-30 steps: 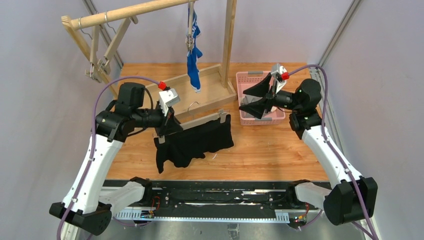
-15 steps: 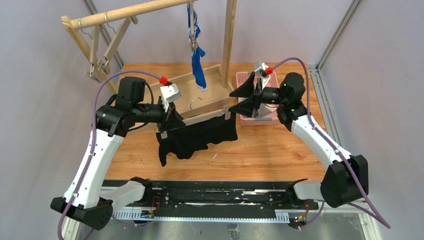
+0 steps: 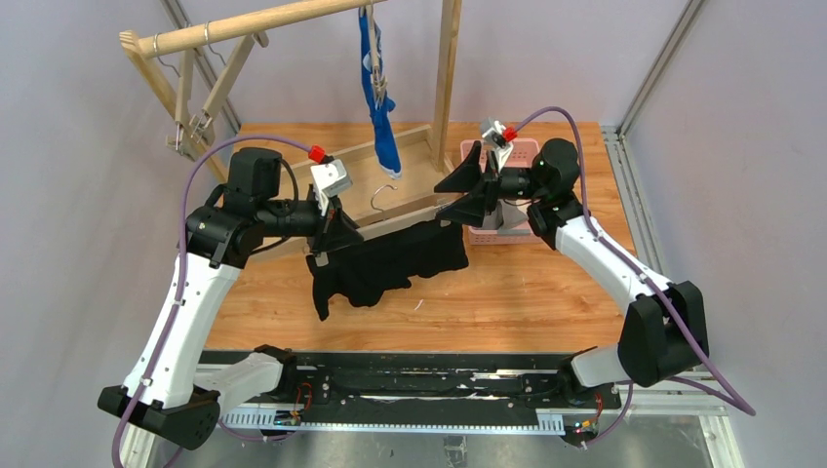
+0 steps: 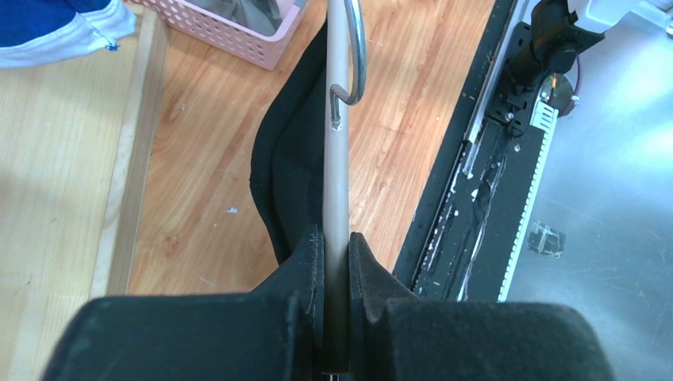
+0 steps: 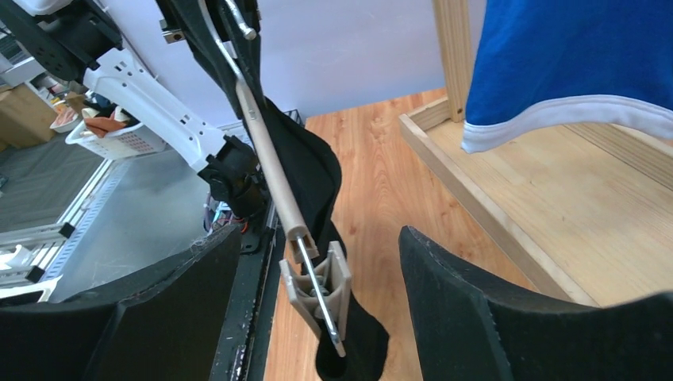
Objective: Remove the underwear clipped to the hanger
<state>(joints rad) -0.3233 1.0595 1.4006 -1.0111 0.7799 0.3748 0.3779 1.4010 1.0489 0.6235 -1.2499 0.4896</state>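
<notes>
While the left gripper (image 4: pixel 335 242) is clamped tight on one end of the hanger (image 4: pixel 338 159) and holds it up over the wooden table (image 3: pixel 546 292), the black underwear (image 3: pixel 390 261) hangs from its clips. The right gripper (image 5: pixel 313 254) stands wide apart on both sides of the far clip (image 5: pixel 317 290) and grips nothing. The step in hand, I judge, is releasing this clip. The next move calls for closing on its wings and squeezing, so the cloth drops. The blue underwear (image 3: pixel 378 107) hangs on the rack (image 3: pixel 244 27) behind. The pink basket (image 4: pixel 226 28) seems to contain grey cloth, but this is hard to see. Pale walls (image 3: pixel 546 58) enclose the table.
</notes>
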